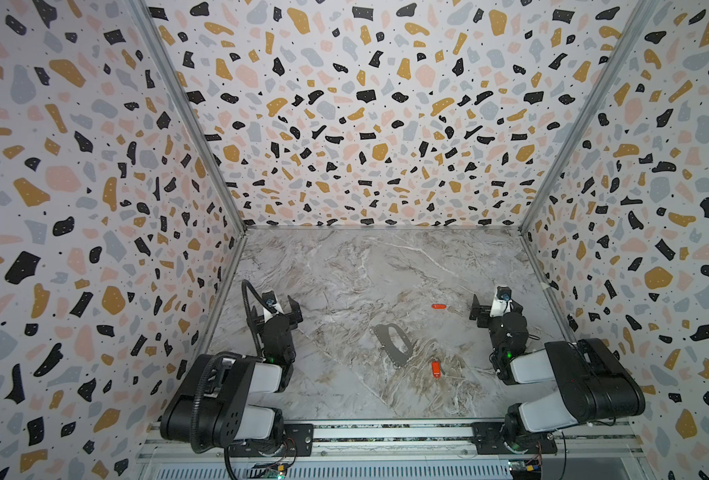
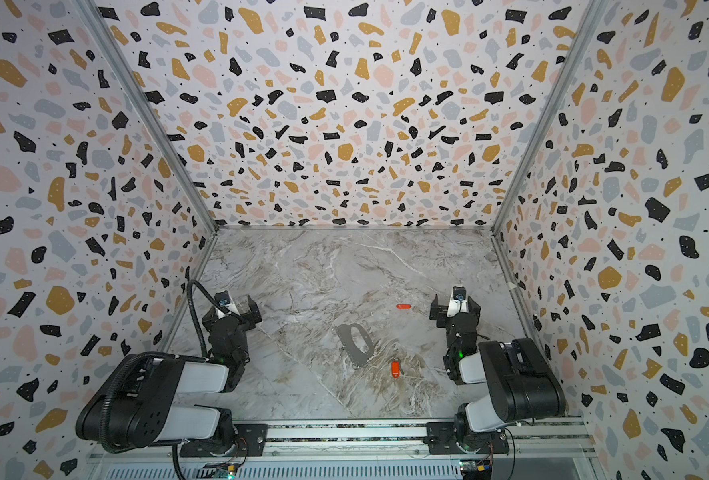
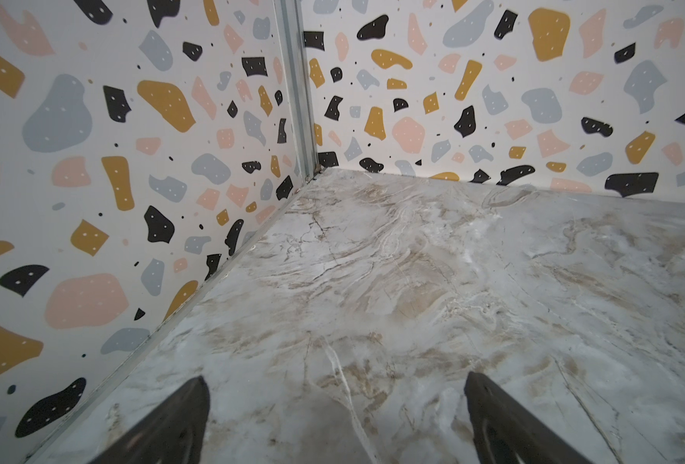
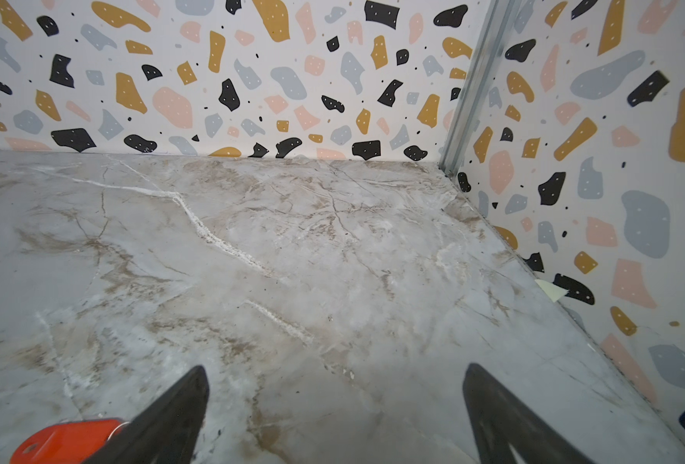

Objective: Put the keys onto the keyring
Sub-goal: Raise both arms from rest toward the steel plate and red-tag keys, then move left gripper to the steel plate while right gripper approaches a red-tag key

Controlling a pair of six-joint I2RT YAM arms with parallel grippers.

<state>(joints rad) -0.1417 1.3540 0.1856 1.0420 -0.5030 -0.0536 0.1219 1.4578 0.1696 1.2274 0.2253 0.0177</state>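
Note:
The keyring, a flat dull-grey loop, lies on the marble tabletop midway between the arms. One of the keys, with a red-orange tag, lies beyond it toward the right. The other key lies just in front of the keyring's right end. My left gripper is open over bare marble near the left wall. My right gripper is open and empty; the farther key's red tag shows just outside one finger.
Patterned walls close the table on the left, the back and the right. A metal rail carrying both arm bases runs along the front edge. A pale scrap of tape sticks to the foot of the right wall.

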